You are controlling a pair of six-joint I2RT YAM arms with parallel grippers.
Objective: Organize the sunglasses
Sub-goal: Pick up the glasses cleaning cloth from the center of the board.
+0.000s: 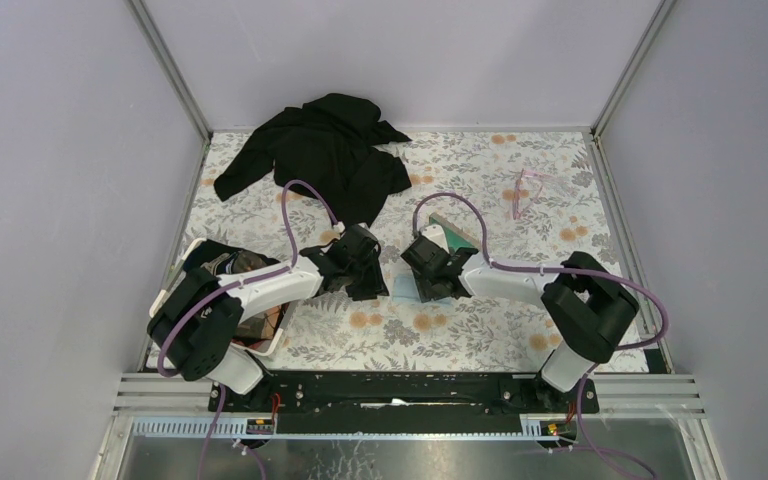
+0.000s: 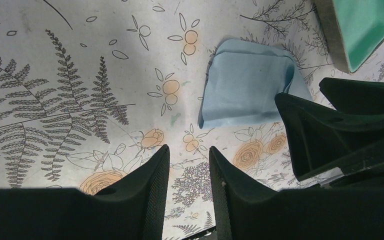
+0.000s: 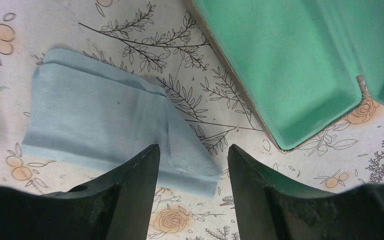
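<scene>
We're hovering both arms close to the open glasses case (image 3: pixel 280 65). Our left gripper (image 2: pixel 189 172) is hanging over the floral tablecloth (image 2: pixel 55 75) near the case, fingers slightly apart and holding nothing. Our right gripper (image 3: pixel 191 165) is also spread, sitting over the edge of the light blue cloth (image 3: pixel 95 117) just beside the case. The pink sunglasses (image 1: pixel 520 188) are lying beyond the case's far right side, well apart from it.

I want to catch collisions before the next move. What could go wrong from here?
The left pincer and right pincer, both open, crowd the blue cloth and might bump. The open case lies right beside it, so a sweep could shove it. The thin sunglasses lie far off and may be hard to grip.
</scene>
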